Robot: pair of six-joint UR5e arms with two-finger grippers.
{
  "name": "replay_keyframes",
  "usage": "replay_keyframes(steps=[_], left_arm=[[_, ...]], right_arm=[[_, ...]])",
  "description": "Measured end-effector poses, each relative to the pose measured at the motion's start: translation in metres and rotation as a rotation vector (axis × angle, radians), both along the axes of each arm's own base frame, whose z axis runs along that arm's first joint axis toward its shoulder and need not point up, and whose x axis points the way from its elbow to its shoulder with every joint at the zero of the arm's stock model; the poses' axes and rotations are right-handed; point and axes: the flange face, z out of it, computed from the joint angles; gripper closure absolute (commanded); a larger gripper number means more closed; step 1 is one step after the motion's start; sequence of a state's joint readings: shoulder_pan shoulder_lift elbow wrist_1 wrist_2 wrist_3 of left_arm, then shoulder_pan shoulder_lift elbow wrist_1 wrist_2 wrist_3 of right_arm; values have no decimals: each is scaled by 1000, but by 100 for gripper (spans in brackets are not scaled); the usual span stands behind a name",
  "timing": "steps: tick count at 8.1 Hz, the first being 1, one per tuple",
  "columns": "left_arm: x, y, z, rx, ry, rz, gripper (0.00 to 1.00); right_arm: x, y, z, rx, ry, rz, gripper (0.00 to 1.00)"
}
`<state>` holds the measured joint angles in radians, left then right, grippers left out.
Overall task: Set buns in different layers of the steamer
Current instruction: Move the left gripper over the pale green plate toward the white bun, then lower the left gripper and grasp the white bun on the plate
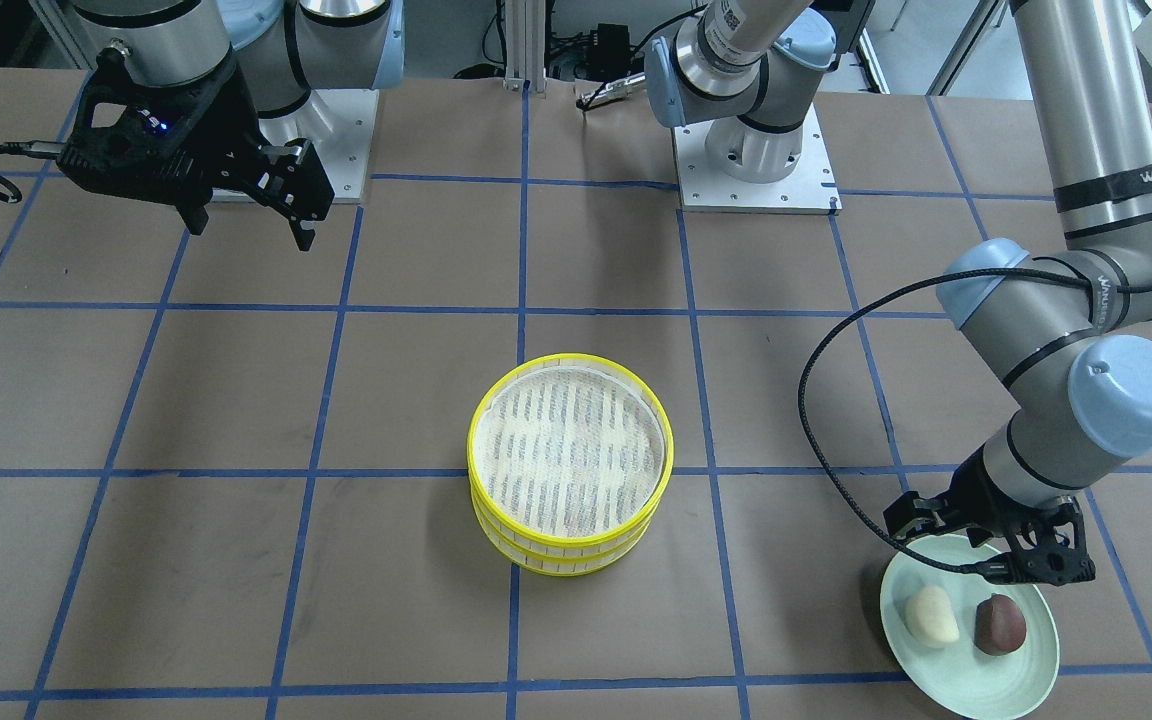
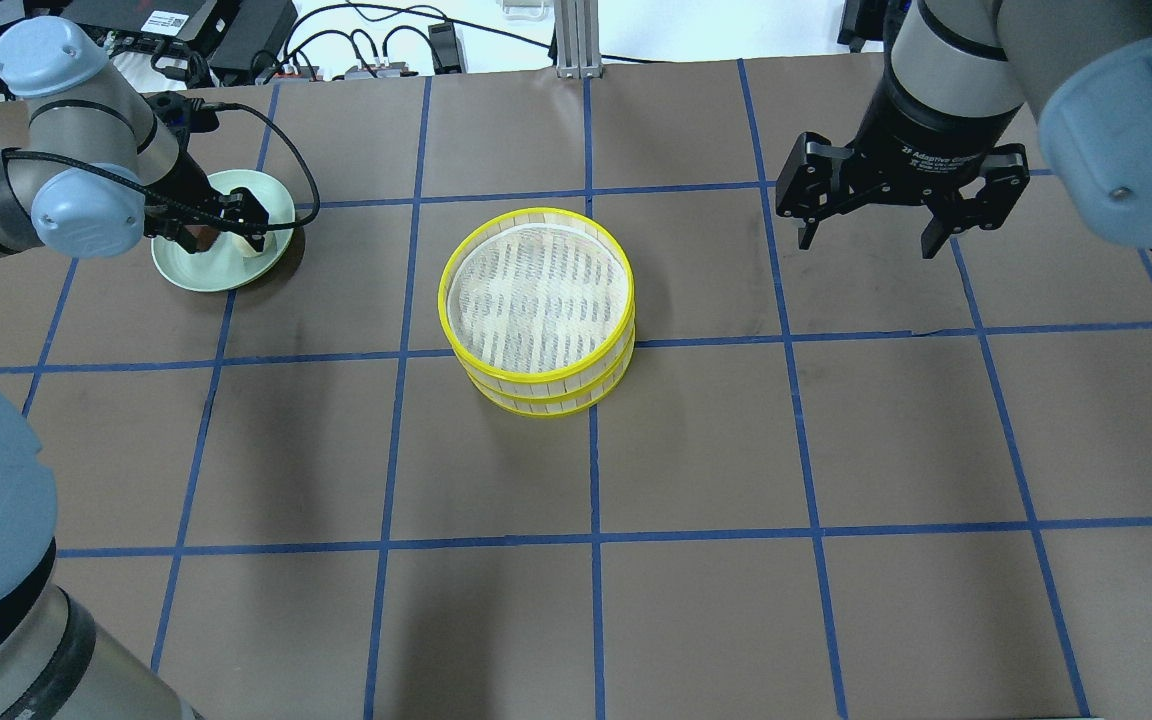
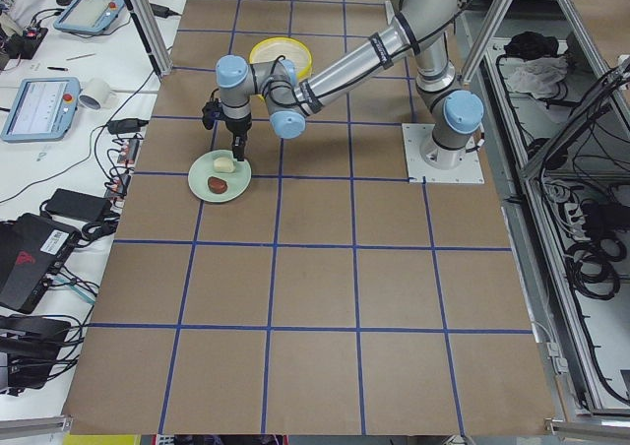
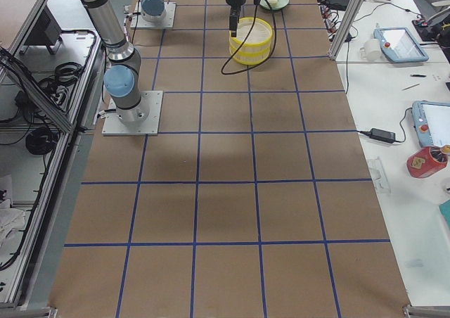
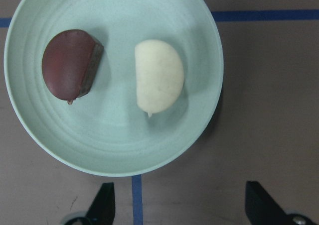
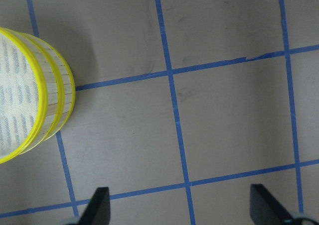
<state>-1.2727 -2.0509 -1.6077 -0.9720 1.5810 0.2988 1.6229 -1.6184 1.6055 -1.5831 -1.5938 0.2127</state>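
Yellow-rimmed steamer (image 1: 570,462), tiers stacked

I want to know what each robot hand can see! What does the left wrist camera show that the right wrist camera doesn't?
Only the left wrist camera shows the pale green plate, with the cream-white bun and the dark reddish-brown bun lying apart on it. Only the right wrist camera shows the steamer, just its yellow-rimmed stacked edge. Both show the brown table, blue tape lines and their own open black fingertips: the left gripper and the right gripper.
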Motion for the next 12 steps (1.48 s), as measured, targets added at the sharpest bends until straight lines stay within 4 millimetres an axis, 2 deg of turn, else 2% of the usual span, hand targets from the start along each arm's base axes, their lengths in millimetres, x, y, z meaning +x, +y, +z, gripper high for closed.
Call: replay_keyframes(steps=[6,12], left_arm=[[11,-26,-41,-77,-4,7,20],[16,-41,-48,-90,-5,14,20]], right_arm=[[0,0,1,-1,0,7,0],[0,0,0,0,1,7,0]])
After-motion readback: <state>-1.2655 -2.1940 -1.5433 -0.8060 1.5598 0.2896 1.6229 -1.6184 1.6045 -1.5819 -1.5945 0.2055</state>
